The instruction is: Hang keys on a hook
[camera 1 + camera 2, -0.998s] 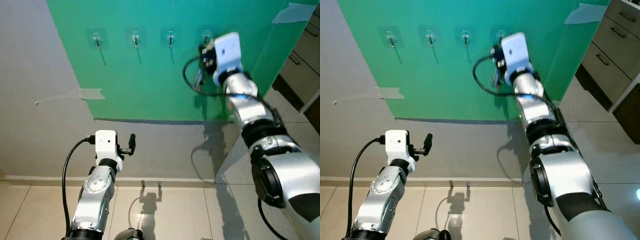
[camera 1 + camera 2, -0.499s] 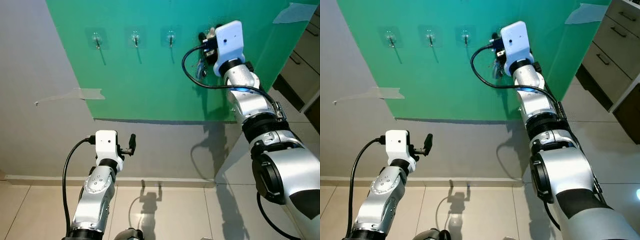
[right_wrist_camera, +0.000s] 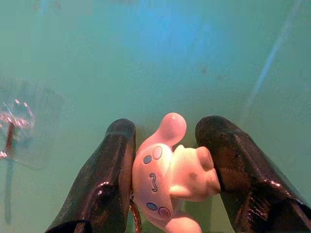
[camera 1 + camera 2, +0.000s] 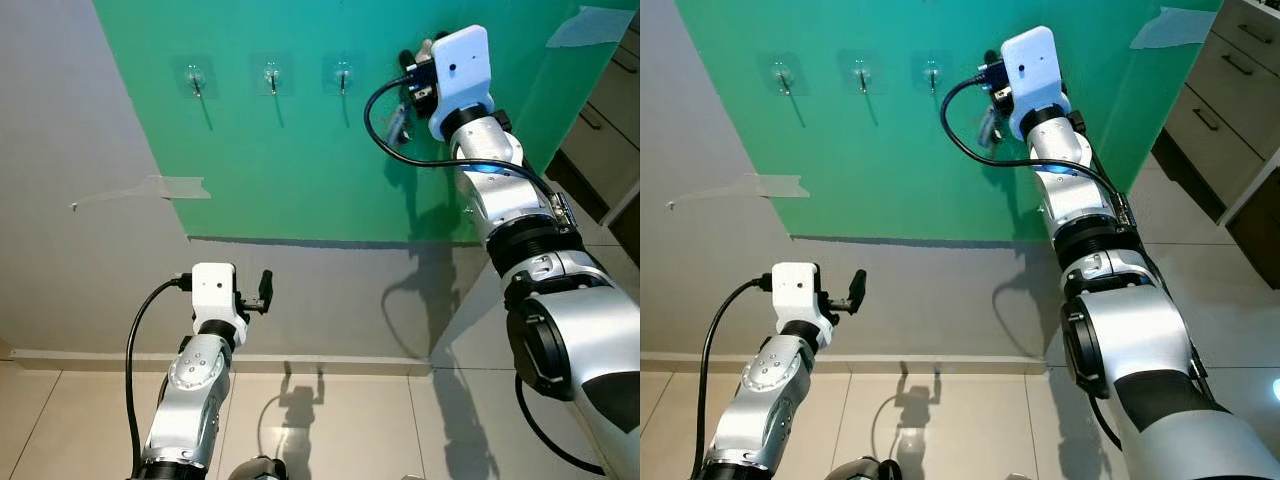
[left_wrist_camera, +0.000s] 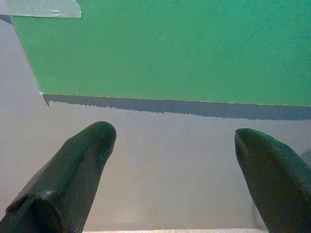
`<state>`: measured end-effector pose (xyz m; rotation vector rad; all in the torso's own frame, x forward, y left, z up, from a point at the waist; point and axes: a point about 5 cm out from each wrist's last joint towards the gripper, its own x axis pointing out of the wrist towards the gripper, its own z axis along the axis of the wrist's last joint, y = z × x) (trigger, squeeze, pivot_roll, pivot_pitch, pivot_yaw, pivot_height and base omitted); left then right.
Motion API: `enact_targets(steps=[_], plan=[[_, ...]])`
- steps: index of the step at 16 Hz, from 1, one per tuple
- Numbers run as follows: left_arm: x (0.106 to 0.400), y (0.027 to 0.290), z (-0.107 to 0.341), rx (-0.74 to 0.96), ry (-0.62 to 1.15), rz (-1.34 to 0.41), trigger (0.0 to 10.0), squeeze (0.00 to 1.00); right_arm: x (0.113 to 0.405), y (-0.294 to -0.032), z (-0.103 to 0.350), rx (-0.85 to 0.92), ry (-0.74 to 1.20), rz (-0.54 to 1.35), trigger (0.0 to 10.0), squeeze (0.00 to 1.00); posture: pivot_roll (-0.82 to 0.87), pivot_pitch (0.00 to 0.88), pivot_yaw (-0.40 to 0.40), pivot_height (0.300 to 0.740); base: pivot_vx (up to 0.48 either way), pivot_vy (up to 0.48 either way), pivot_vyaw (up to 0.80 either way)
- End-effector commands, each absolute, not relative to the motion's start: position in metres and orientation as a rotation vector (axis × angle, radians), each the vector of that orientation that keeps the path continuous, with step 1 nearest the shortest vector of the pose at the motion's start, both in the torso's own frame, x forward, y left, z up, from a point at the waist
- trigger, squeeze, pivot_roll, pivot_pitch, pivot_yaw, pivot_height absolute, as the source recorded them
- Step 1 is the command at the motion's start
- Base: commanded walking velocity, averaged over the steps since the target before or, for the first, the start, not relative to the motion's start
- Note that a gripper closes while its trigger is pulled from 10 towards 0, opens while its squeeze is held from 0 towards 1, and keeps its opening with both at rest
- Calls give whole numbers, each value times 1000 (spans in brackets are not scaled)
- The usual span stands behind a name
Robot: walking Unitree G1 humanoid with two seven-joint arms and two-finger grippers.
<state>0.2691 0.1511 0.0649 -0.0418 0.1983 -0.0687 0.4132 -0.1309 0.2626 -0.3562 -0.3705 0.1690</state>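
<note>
Right gripper [image 3: 167, 179] pinches pink charm of keys [image 3: 170, 182] up near green panel [image 4: 300, 150]; we judge ring may miss hook [image 3: 8, 138], since it's hidden. Left gripper [image 5: 175, 160] spread, idle.

Pink-white charm [image 3: 170, 184] (blue-pink spots); green board [image 4: 300, 150]; black tool fingers [image 3: 104, 184].

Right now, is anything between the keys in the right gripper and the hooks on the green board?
Nothing visible blocks the way. The right gripper pinches the pink keychain figure against the green board, beside a clear hook.
</note>
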Motion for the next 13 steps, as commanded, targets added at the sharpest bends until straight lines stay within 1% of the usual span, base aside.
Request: enact_targets(steps=[1,3,6,9,11,13], plan=[[269,150,68,-31,190,-70,10000,0,415,-131,280,-372,-408,158,10000,0,-18,0,18,740,0,0,0],[268,151,68,-29,192,-71,10000,0,417,-133,274,-378,-371,140,10000,0,-15,0,23,740,0,0,0],[266,151,68,-26,197,-74,10000,0,419,-139,254,-379,-279,115,10000,0,-4,0,25,740,0,0,0],[263,153,68,-20,202,-71,10000,0,415,-139,217,-372,-168,119,10000,0,5,0,27,740,0,0,0],[262,154,67,-17,205,-71,10000,0,413,-139,207,-368,-143,117,10000,0,8,0,29,740,0,0,0],[261,155,67,-15,208,-72,10000,0,412,-137,209,-364,-162,120,10000,0,4,0,32,740,0,0,0]])
